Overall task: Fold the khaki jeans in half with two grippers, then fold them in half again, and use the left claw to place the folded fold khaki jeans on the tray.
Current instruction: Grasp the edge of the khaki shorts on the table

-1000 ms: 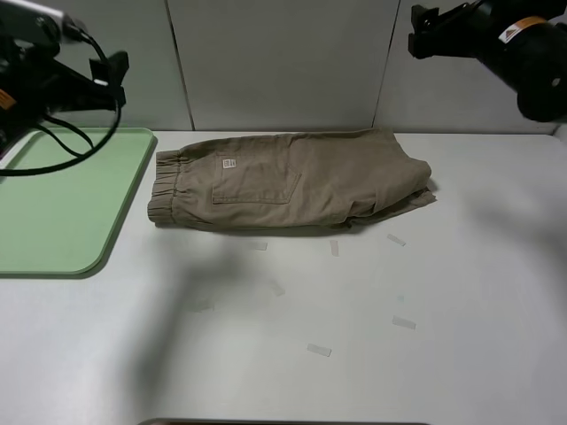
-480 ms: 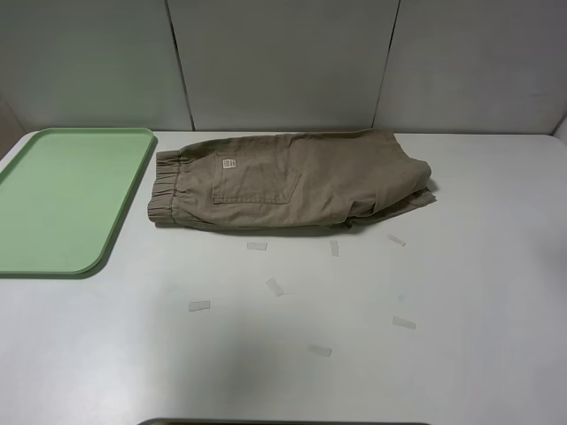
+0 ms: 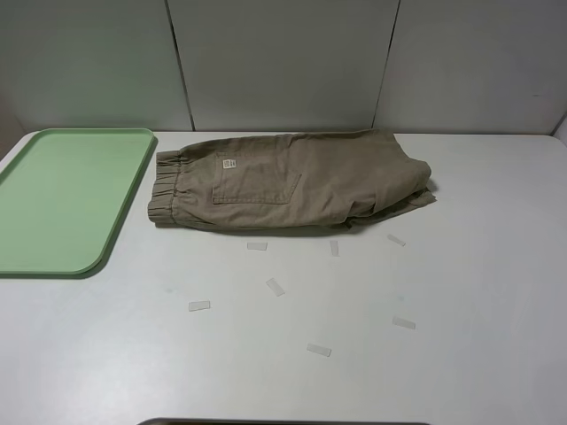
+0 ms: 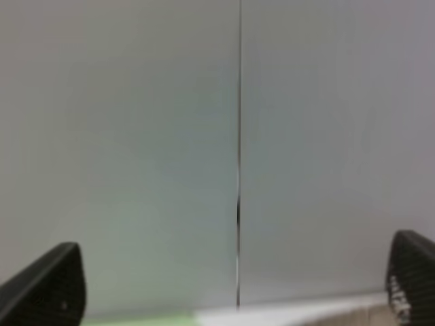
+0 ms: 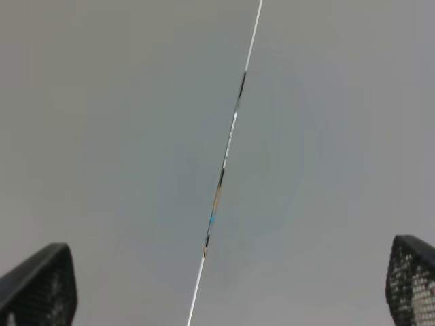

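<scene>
The khaki jeans [image 3: 292, 181] lie flat at the back middle of the white table, waistband toward the left, leg ends to the right, with a patch pocket and a small white label facing up. Just left of them the mint-green tray [image 3: 62, 199] holds nothing. Neither arm appears in the exterior high view. In the left wrist view my left gripper [image 4: 229, 282] faces a grey wall panel, its black fingertips [image 4: 51, 285] wide apart with nothing between them. My right gripper [image 5: 225, 282] likewise points at the wall, open, with one fingertip [image 5: 411, 278] at each edge of the view.
Several small white tape strips [image 3: 275, 286] are scattered on the table [image 3: 478, 292] in front of the jeans. Grey wall panels [image 3: 283, 62] with vertical seams stand behind the table. A dark edge [image 3: 283, 421] shows at the table's near side.
Both arms, seen at the upper corners a second ago, have pulled out of the exterior view. The jeans and tray have not moved.
</scene>
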Robot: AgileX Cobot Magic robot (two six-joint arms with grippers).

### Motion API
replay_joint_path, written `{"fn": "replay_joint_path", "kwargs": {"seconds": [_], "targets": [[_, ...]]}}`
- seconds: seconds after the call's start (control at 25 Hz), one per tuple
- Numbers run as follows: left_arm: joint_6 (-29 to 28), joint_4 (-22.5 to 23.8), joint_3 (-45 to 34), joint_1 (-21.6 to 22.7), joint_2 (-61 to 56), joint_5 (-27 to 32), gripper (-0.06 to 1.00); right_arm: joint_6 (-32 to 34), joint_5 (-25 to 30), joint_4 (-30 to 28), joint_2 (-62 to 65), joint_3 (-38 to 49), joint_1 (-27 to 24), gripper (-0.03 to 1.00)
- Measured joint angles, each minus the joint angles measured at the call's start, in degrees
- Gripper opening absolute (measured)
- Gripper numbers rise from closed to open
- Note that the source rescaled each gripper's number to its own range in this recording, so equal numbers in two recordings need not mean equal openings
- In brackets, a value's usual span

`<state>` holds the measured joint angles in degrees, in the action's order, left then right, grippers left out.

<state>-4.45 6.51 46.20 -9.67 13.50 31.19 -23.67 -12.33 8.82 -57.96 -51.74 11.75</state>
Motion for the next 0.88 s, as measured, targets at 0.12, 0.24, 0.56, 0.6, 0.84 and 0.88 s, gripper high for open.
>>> {"fn": "replay_joint_path", "kwargs": {"seconds": [0.12,0.24,0.56,0.6,0.84,0.88], "targets": [[-0.1,0.0,0.0,0.0,-4.0,14.6,0.98,0.0,1.6,0.2,0.5,0.0,0.0,1.00],[-0.1,0.0,0.0,0.0,-5.2,27.8,1.00,0.0,3.3,1.5,0.5,0.0,0.0,1.00],[-0.1,-1.8,0.0,0.0,-5.2,35.4,1.00,0.0,6.0,3.1,0.5,0.0,1.1,1.00],[-0.1,-2.6,0.0,0.0,-5.2,35.4,1.00,0.0,6.1,3.2,0.5,0.0,1.6,1.00],[1.7,-4.4,-2.8,0.0,-5.2,35.4,1.00,-0.4,6.6,3.2,0.5,0.0,2.8,1.00],[2.0,-4.5,-4.1,0.0,-5.2,35.4,1.00,-0.4,6.7,3.2,0.5,0.0,2.8,1.00]]}}
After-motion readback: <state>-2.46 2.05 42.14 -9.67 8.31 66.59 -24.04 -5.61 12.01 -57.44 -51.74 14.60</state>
